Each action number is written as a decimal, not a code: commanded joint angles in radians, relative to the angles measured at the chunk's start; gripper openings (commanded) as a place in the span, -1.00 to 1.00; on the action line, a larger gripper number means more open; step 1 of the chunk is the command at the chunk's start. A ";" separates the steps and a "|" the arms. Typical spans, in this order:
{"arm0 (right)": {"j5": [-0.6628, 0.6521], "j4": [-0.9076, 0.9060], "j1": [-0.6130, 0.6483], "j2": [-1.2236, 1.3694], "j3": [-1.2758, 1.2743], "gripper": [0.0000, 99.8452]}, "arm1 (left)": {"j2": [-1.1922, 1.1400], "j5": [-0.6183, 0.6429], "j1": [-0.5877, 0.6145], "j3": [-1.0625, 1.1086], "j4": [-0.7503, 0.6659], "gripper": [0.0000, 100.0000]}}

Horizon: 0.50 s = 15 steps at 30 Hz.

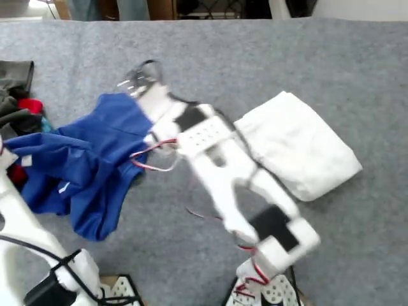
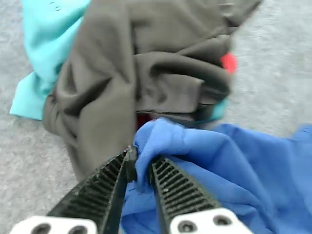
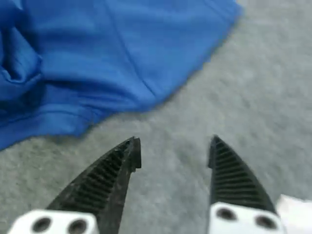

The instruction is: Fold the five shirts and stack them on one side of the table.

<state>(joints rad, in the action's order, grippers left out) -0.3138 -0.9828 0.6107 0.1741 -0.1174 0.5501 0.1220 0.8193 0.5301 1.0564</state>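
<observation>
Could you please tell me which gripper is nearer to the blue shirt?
Left. The left gripper is shut on a fold of the blue shirt; the right gripper is open over the table, just off the shirt's edge, not touching it.

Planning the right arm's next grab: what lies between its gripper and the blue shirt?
A bare strip of grey table, as the right wrist view shows: the open right gripper hangs over it, just short of the blue shirt.
</observation>
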 commanded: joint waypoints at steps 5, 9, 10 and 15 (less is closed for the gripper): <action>0.181 0.002 0.121 0.231 0.242 -0.49 | 0.014 -0.012 0.044 0.071 -0.118 -0.94; 0.235 0.005 0.137 0.295 0.329 -0.52 | 0.015 -0.012 0.059 0.085 -0.133 -0.94; 0.236 0.005 0.144 0.315 0.351 -0.52 | 0.015 -0.012 0.059 0.087 -0.132 -0.94; 0.307 -0.006 0.163 0.487 0.432 -0.58 | 0.015 -0.012 0.059 0.097 -0.137 -0.94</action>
<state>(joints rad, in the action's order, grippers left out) -0.0422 -0.9828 0.7672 0.6038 0.2478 0.5485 0.1174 0.8730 0.6360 0.9383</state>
